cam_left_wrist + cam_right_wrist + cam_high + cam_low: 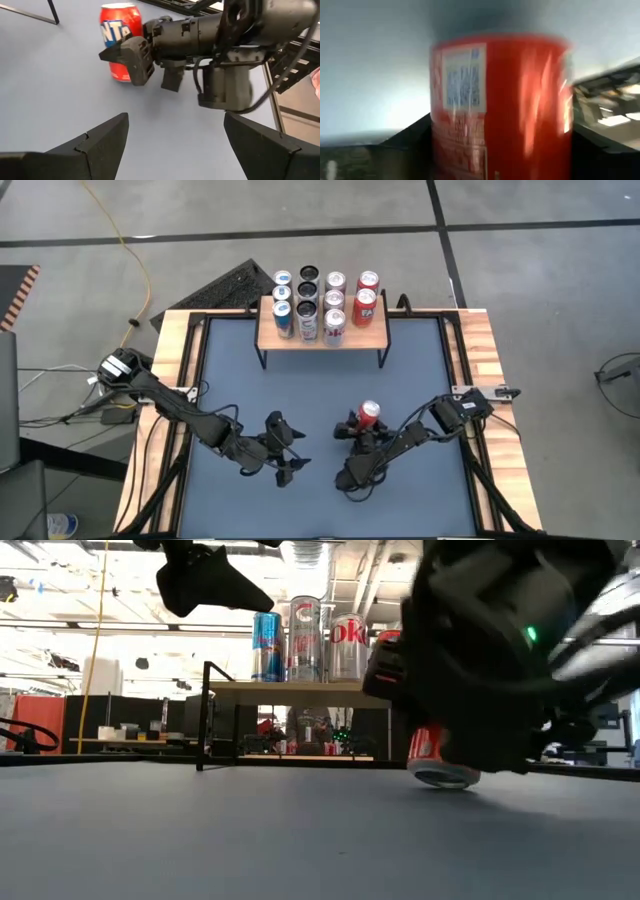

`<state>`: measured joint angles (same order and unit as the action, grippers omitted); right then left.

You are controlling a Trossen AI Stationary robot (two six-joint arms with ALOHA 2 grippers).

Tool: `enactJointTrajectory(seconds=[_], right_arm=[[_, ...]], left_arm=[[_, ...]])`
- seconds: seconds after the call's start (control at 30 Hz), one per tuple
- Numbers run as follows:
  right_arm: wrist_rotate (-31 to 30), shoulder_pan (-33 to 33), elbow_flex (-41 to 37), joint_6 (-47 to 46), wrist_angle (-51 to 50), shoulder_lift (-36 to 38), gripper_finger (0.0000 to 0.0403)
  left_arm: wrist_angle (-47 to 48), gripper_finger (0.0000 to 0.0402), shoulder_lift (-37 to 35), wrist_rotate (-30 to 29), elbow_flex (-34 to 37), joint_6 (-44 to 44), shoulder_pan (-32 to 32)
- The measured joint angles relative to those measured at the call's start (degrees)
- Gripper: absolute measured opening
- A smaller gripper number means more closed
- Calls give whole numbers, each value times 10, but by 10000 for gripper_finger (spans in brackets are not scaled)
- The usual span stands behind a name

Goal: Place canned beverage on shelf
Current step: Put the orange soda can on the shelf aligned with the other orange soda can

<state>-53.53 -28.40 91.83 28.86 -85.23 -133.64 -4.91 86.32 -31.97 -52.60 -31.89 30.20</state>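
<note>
Red aluminium drinks can (369, 415) tilted, lower centre-right of the high view, well apart from light wooden shelf on black legs (322, 338) at upper centre. Right gripper (358, 429) straddling the can; clenched or merely flanking, cannot tell. Left gripper (285, 452) released, idle at lower centre. Risk: a loose or off-centre hold tipping the can, or knocking the standing cans (322, 300) on arrival. Low view showing can base at blue table (50, 75); right wrist view alone showing label close up.

Red can (369, 413), blue mat (320, 390), wood shelf (322, 338).
</note>
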Motion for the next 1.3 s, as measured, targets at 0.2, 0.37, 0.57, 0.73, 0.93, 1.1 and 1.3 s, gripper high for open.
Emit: enactJointTrajectory(seconds=[0.2,0.37,0.57,0.73,0.93,1.1,1.3], right_arm=[[100,5,36,-27,14,0,353],[112,8,38,-12,17,-1,387],[110,1,47,-38,17,-1,398],[122,-9,82,-40,22,-1,399],[152,-17,133,-40,39,-1,399],[161,-27,166,-81,51,-1,399],[163,-28,202,-191,43,-1,399]], left_arm=[[0,316,0,-1,0,6,0],[6,316,0,-2,0,6,0],[20,316,0,-2,0,6,0],[20,316,0,-3,0,6,0],[20,316,0,-3,0,6,0],[21,316,0,-3,0,1,0],[25,316,0,-4,0,-1,0]])
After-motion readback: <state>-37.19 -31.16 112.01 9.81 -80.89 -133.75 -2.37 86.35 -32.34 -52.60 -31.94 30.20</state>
